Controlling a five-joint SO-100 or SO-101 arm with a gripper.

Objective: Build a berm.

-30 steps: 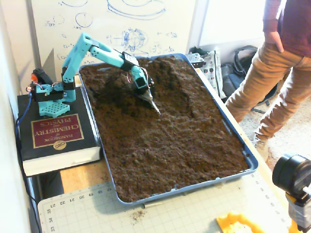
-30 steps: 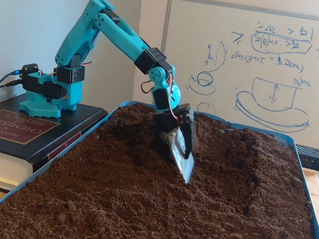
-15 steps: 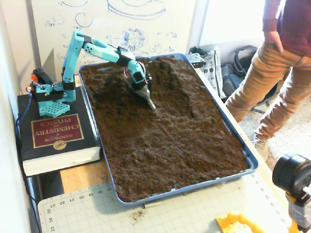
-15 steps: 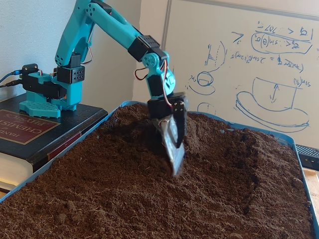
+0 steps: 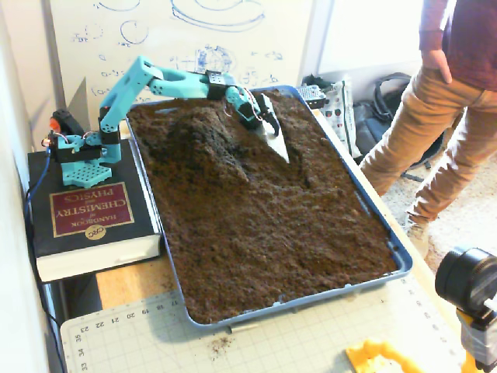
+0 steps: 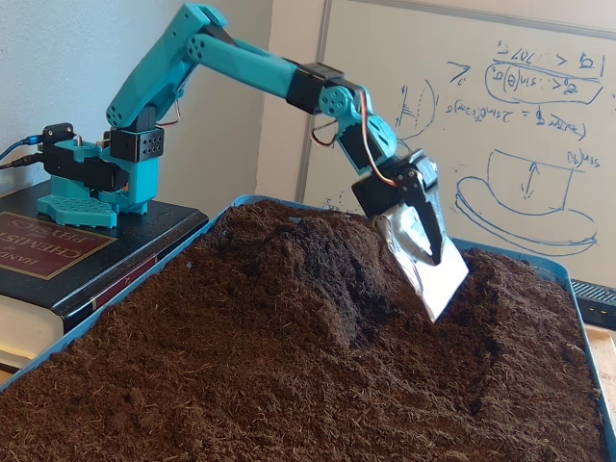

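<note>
The teal arm [image 5: 167, 81] rose from its base [image 5: 78, 151] at the left of a fixed view, its lower link leaning up and to the right to a high elbow [image 6: 197, 24]. From there the forearm ran outward and slightly down to the black-cased wrist [image 6: 327, 91], which bent steeply downward. The end effector [image 6: 435, 289] pointed down and to the right, carrying a flat pale blade [image 5: 276, 142] that tilted toward its lower corner. Whether its fingers were parted or closed could not be told in either fixed view.
</note>
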